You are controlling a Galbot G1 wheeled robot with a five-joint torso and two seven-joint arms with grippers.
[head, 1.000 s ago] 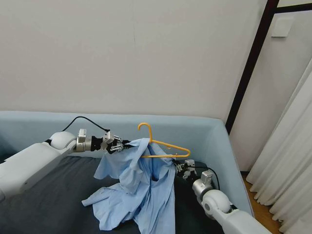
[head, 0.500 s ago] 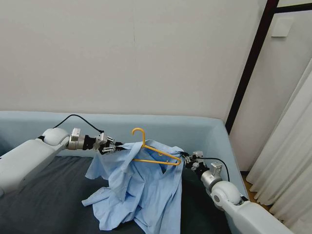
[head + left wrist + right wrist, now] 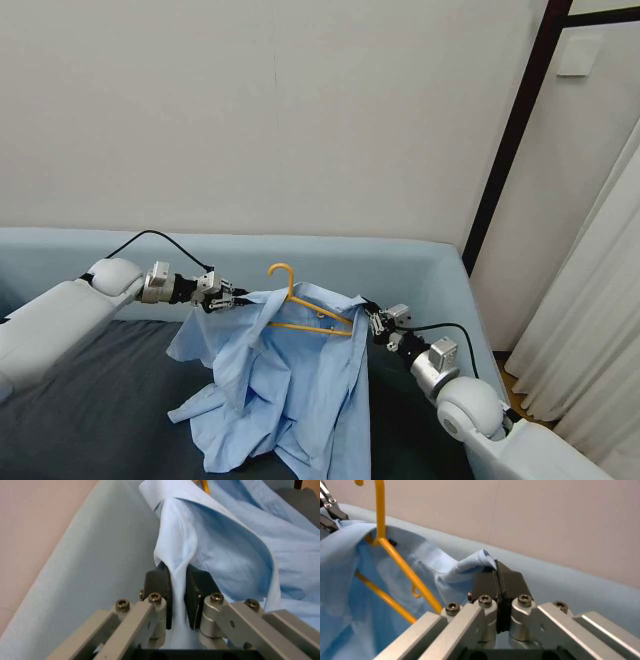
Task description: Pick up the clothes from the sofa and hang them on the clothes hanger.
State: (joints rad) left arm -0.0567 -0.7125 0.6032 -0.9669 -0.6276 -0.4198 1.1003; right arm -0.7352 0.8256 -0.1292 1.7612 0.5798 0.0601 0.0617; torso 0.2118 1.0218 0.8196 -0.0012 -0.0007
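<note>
- We judge the blue shirt (image 3: 290,390) light, soft and limp. It could slide off the yellow hanger (image 3: 312,329) unless taken by collar or shoulder seam (thin cloth slips easily).
- The left gripper (image 3: 226,299), just left of the hanger, has its pads clamped on a shirt fold near the collar.
- The right gripper (image 3: 373,322), at the hanger's right end, pinches a bunched shirt edge.
- The shirt drapes over the hanger, pale and creased, its tail pooling on the sofa (image 3: 430,275) below the hanger.

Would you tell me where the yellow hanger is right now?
In the head view, the hanger sits inside the blue shirt over the sofa, between the left gripper and the right gripper.
</note>
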